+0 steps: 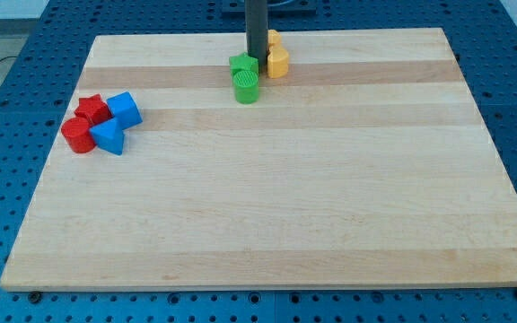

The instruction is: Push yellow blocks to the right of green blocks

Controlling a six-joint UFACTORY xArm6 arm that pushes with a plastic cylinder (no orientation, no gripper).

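Observation:
Two green blocks sit near the view's top centre: a green star-shaped block (241,65) and a green cylinder (247,87) just below it. Two yellow blocks lie to their right: a yellow rounded block (278,63) and another yellow block (274,39) above it, partly hidden by the rod. My tip (257,57) stands between the green star-shaped block and the yellow blocks, close against both.
At the view's left lies a cluster: a red block (92,110), a red cylinder (77,136), a blue cube (124,109) and a blue triangular block (109,136). The wooden board (267,224) rests on a blue perforated table.

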